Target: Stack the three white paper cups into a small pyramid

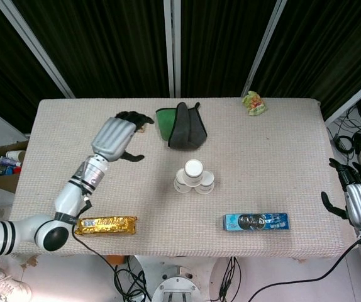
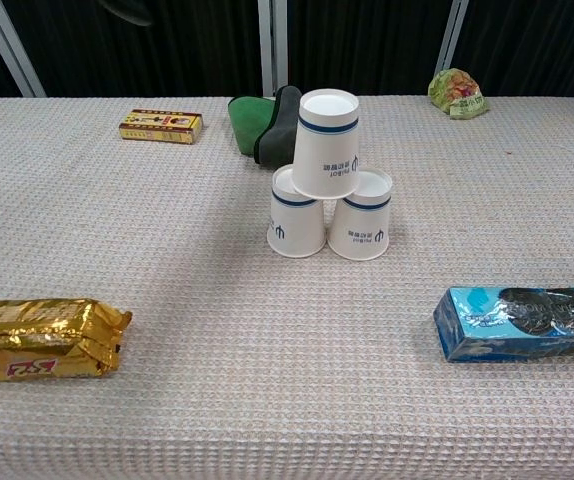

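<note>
Nearest in the chest view, a gold snack packet [image 2: 42,338] lies at lower left and a blue cookie box [image 2: 522,322] at lower right, both well apart from the three white paper cups [image 2: 325,180] at frame centre: two upside down side by side, touching, the third resting on both. Behind them lie a green and dark pouch [image 2: 265,123], a small yellow box [image 2: 161,126] upper left and a crumpled wrapper [image 2: 457,92] upper right. In the head view the left hand [image 1: 114,136] hovers left of the cups, fingers spread and empty, while the right hand [image 1: 360,202] sits at the right edge, fingers apart, holding nothing.
</note>
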Controlling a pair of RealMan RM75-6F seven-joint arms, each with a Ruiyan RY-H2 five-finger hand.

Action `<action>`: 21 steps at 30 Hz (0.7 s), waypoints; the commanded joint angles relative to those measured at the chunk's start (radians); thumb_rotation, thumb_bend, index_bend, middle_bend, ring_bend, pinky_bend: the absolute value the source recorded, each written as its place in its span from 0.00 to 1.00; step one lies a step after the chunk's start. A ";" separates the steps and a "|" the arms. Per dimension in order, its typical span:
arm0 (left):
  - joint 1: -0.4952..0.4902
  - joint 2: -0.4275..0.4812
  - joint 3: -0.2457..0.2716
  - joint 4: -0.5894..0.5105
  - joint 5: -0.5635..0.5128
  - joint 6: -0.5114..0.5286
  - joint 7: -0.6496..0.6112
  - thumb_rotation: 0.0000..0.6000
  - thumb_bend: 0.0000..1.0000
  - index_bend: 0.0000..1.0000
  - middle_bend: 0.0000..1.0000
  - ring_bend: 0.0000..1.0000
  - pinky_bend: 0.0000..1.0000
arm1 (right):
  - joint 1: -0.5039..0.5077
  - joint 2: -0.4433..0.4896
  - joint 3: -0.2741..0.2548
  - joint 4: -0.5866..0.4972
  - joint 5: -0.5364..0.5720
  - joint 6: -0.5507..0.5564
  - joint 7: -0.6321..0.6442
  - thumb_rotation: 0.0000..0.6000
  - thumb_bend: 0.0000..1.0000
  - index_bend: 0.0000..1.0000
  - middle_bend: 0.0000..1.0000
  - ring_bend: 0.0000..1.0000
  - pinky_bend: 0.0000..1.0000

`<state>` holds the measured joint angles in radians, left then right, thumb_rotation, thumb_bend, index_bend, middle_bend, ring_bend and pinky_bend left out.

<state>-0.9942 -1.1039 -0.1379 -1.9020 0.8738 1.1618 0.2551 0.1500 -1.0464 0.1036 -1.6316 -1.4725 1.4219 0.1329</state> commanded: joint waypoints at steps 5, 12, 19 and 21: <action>0.310 -0.008 0.152 0.142 0.212 0.257 -0.097 1.00 0.12 0.32 0.28 0.22 0.22 | 0.016 -0.033 -0.018 0.085 0.001 -0.058 0.092 1.00 0.38 0.18 0.20 0.13 0.14; 0.527 -0.058 0.268 0.241 0.319 0.369 -0.149 1.00 0.09 0.30 0.28 0.22 0.21 | 0.015 -0.067 -0.047 0.111 -0.049 -0.053 0.126 1.00 0.32 0.12 0.11 0.06 0.08; 0.685 -0.045 0.326 0.217 0.416 0.469 -0.185 1.00 0.09 0.29 0.27 0.22 0.21 | -0.010 -0.100 -0.080 0.102 -0.118 0.011 0.065 1.00 0.31 0.11 0.12 0.06 0.08; 0.723 -0.051 0.326 0.213 0.441 0.505 -0.179 1.00 0.09 0.29 0.26 0.21 0.21 | -0.027 -0.115 -0.083 0.098 -0.121 0.041 0.043 1.00 0.31 0.11 0.12 0.06 0.08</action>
<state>-0.3069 -1.1513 0.1764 -1.6830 1.2881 1.6311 0.0794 0.1385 -1.1460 0.0274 -1.5287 -1.5849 1.4388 0.1968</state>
